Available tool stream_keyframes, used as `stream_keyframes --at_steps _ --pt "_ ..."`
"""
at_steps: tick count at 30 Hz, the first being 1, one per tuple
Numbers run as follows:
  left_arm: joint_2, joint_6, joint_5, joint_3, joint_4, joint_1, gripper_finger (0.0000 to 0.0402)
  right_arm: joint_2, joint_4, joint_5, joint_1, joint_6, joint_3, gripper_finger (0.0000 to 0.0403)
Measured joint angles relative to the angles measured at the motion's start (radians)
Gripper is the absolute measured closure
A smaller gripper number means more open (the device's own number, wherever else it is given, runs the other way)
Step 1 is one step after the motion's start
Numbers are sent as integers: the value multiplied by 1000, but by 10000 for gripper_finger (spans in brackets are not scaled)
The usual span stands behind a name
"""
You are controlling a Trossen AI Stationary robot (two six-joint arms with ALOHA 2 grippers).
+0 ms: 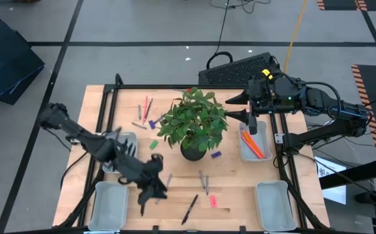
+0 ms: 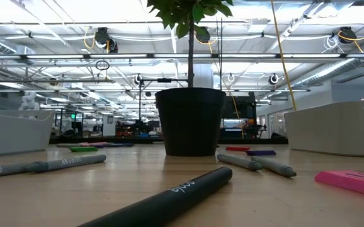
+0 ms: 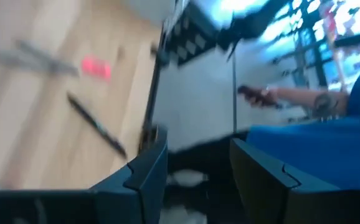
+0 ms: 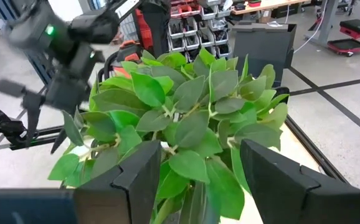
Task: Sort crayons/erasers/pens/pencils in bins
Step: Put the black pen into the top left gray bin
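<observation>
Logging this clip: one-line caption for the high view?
Left gripper open above scattered pens near the front-left bin; right gripper open beside the potted plant, behind the pencil-filled bin.

Plant pot [image 1: 194,151] in the middle of the table [image 1: 175,170]. Four bins around it: one left of the pot [image 1: 124,140], one right of the pot [image 1: 248,151], one at the near left corner [image 1: 108,203], one at the near right corner [image 1: 274,203]. Pencils [image 1: 253,144] inside the bin right of the pot. More pencils [image 1: 146,106] on the table behind the pot, to its left. Pen [image 1: 189,209] on the table in front of the pot, between the two near bins. Eraser [image 1: 213,201] just right of that pen. Another eraser [image 1: 216,155] just right of the pot.
</observation>
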State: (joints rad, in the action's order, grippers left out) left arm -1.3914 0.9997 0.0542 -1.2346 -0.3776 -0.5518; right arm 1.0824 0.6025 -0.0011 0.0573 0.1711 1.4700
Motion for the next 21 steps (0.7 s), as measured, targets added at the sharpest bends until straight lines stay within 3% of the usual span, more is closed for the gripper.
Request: stream_keyframes --at_steps 10,21 --pt "-126 558 80 0 -385 -66 225 0 0 0 0 0 0 190" --pt "-297 852 80 0 -494 -64 225 0 0 0 0 0 0 190"
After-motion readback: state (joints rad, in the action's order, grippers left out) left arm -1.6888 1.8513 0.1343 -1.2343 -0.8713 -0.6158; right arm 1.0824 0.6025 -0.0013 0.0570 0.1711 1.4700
